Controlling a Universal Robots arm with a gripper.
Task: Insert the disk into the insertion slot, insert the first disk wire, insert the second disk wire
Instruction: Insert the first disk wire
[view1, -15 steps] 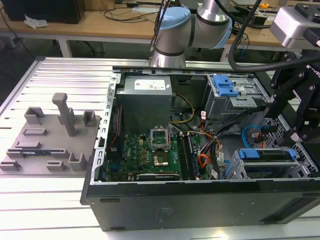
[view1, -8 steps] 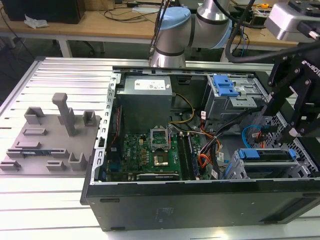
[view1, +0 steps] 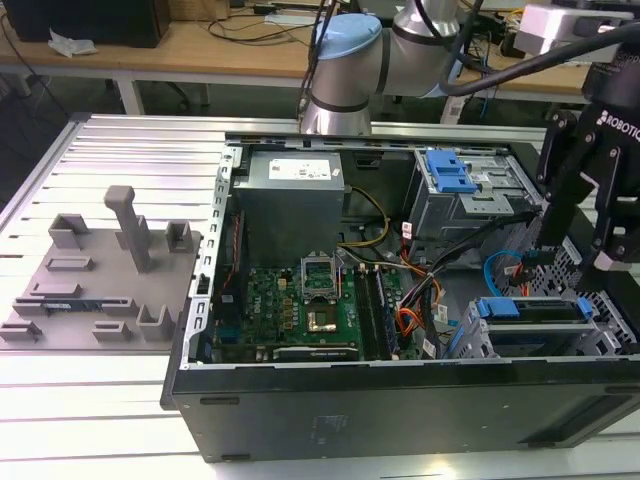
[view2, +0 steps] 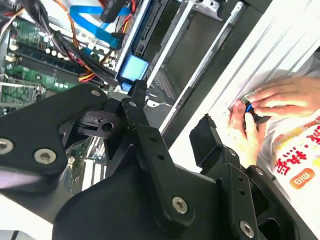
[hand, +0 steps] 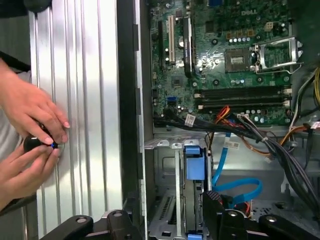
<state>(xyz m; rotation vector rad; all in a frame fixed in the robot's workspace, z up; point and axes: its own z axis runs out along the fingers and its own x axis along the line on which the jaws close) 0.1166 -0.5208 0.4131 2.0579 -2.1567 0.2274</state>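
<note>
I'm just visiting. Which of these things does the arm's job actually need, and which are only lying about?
Needed: silver disk in bright blue plastic carrier; grey perforated metal drive cage holding it; bright blue flat cable, probably; black gripper, open.
Lying about: grey plastic fixture blocks; larger grey bay with blue latch; a person's hands.

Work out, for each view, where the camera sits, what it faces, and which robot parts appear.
Exterior view: off the arm, raised, looking down into the open computer case; shows the arm and gripper.
First wrist view: on the wrist, looking down past the fingers onto the motherboard and the disk.
Second wrist view: on the wrist, looking along the open gripper's fingers toward the case rim.
Shared: both wrist views show the disk and a person's hands over the table beside the case.
</note>
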